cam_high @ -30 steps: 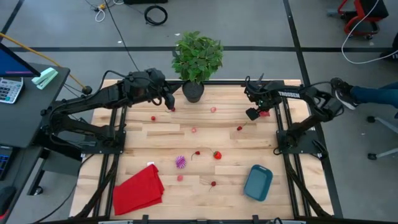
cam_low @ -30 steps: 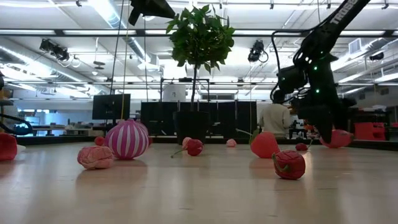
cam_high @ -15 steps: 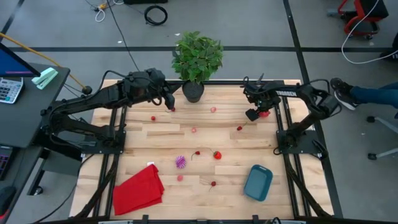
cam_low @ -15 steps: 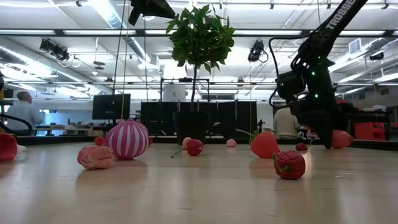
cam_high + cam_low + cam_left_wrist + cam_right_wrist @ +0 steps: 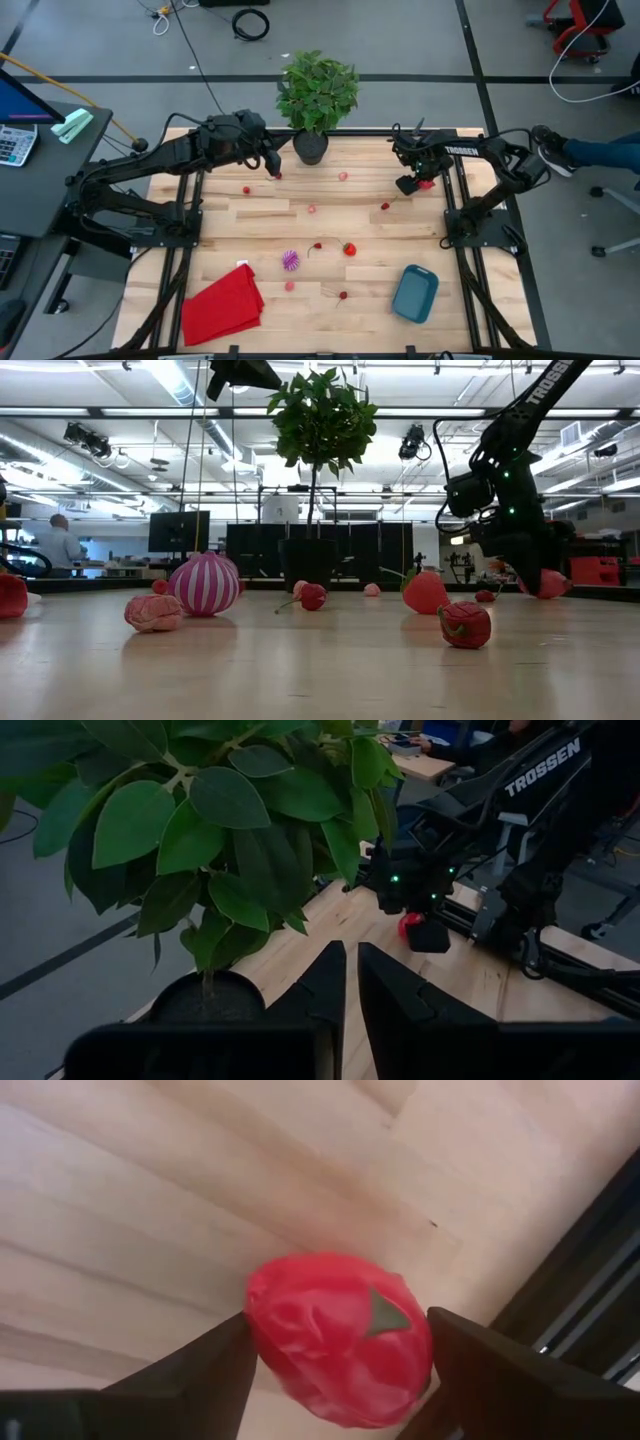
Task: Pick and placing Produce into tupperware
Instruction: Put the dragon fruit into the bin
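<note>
From above, the right pincer (image 5: 419, 183) sits at the far right side of the surface (image 5: 230, 220), closing on a red fruit (image 5: 428, 182). It is almost where it was a moment ago, so the fruit probably has the whole trip still to make. The teal tub (image 5: 415, 293) waits at the near right edge, well apart from the pincer, and it looks empty. Other small fruits (image 5: 349, 249) and the striped ball (image 5: 291, 260) lie spread over the middle, off to the left of the straight way to the tub. A red cloth (image 5: 222, 303) lies at the near left, out of the way. The left pincer (image 5: 274, 168) waits by the black plant pot (image 5: 310, 147) at the far side. From table height, the right pincer and its fruit have slid only a tiny bit sideways. It is too far off to tell if the fruit is lifted. A person (image 5: 62, 545) now shows in the room behind. The left wrist view shows the left pincer's fingers (image 5: 325, 982) pressed close with nothing between them, next to the leaves (image 5: 230, 820). The right wrist view shows the red fruit between both fingers (image 5: 200, 1370), with bare wood under it.
</note>
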You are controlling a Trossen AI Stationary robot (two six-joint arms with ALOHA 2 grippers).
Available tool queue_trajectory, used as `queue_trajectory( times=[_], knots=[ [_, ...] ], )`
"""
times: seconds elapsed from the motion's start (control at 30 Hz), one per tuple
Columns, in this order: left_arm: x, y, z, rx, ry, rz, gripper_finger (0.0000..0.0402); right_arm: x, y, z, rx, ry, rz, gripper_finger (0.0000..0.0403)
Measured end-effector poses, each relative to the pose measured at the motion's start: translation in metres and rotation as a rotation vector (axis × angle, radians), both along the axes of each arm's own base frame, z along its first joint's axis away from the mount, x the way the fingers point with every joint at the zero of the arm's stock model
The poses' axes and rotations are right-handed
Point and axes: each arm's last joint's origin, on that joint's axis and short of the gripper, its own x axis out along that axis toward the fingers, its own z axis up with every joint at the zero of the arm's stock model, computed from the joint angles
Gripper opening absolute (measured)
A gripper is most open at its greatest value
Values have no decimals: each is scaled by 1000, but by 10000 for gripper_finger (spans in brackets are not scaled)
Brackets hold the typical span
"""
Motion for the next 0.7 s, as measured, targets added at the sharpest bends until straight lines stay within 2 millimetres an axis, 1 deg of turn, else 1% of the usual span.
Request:
queue_trajectory(
  times=[0.23, 0.43, 0.57, 0.7],
  knots=[
    [0, 0, 0, 0, 0, 0, 30, 1, 1, 0, 5, -21, -65, 253],
    [0, 0, 0, -1, 0, 0, 26, 2, 6, 3, 106, -115, -151, 248],
    [0, 0, 0, -1, 0, 0, 31, 2, 20, 17, 217, -214, -206, 247],
    [0, 0, 0, -3, -2, 0, 35, 7, 46, 43, 448, -443, -235, 247]
  ],
)
